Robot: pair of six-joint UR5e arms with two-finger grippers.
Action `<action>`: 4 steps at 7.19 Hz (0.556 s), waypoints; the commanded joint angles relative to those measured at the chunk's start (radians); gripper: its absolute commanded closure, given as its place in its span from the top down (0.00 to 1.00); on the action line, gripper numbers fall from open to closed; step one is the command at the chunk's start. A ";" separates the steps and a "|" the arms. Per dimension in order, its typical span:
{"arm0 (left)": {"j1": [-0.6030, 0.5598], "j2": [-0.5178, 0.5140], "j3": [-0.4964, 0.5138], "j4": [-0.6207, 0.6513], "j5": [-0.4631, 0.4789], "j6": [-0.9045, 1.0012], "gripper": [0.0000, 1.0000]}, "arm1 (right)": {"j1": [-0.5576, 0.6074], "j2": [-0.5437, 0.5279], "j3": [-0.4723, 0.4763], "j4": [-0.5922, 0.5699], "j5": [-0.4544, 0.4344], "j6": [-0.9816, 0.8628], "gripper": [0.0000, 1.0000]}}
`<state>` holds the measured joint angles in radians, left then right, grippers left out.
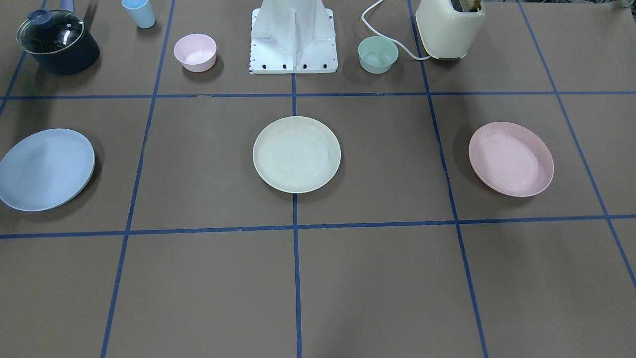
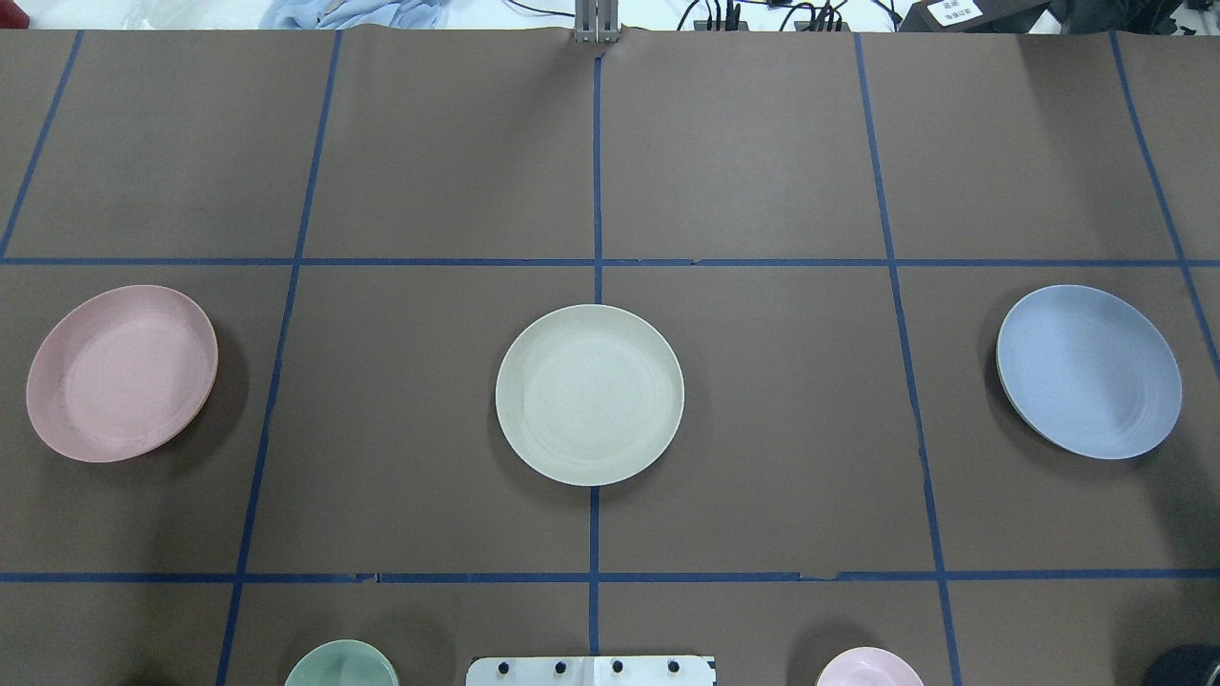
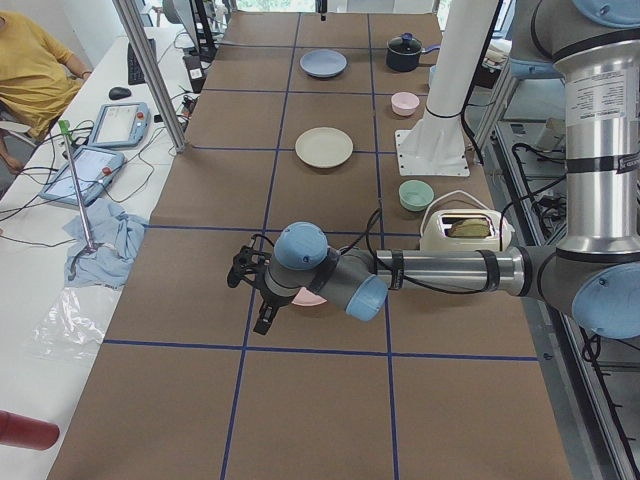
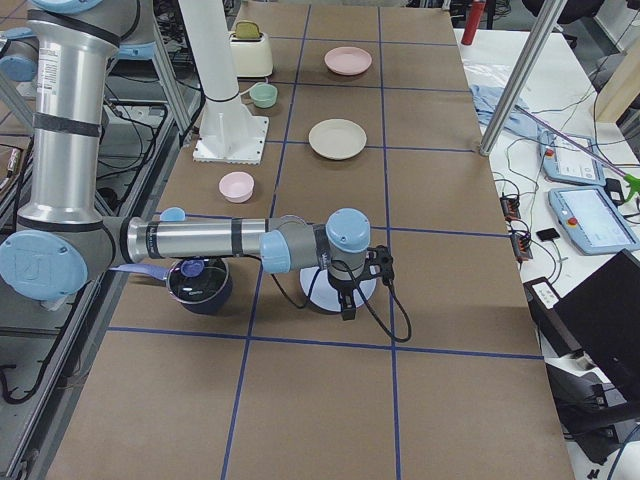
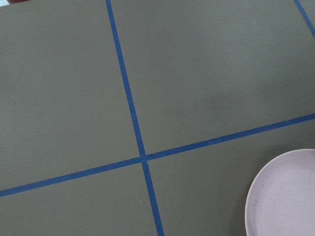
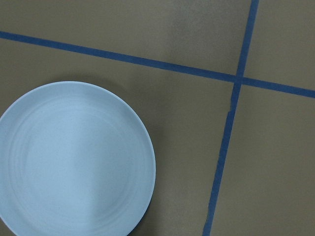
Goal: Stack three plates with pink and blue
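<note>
Three plates lie apart in a row on the brown table. The cream-white plate (image 1: 296, 154) is in the middle (image 2: 589, 394). The pale pink plate (image 1: 511, 159) lies on my left side (image 2: 122, 373) and shows at the lower right of the left wrist view (image 5: 285, 196). The pale blue plate (image 1: 45, 169) lies on my right side (image 2: 1088, 371) and fills the left of the right wrist view (image 6: 74, 160). My left gripper (image 3: 255, 295) hovers above the table beside the pink plate. My right gripper (image 4: 345, 298) hovers above the blue plate. Both are open.
Near the robot base (image 1: 293, 40) stand a small pink bowl (image 1: 195, 51), a mint-green bowl (image 1: 378, 54), a cream toaster (image 1: 449, 27) with its cord, a dark lidded pot (image 1: 57, 42) and a blue cup (image 1: 139, 12). Blue tape lines grid the table.
</note>
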<state>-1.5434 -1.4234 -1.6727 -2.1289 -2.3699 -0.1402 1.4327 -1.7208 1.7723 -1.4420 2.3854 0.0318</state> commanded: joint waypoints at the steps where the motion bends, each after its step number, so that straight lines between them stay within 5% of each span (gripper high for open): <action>1: 0.003 0.009 0.004 -0.031 0.000 0.005 1.00 | -0.002 0.007 0.012 0.002 0.011 0.003 1.00; 4: 0.078 0.011 0.016 -0.071 -0.031 -0.007 1.00 | -0.003 0.027 -0.039 0.002 0.014 0.002 1.00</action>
<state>-1.4968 -1.4135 -1.6648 -2.1955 -2.3910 -0.1442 1.4310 -1.7081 1.7625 -1.4411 2.3967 0.0345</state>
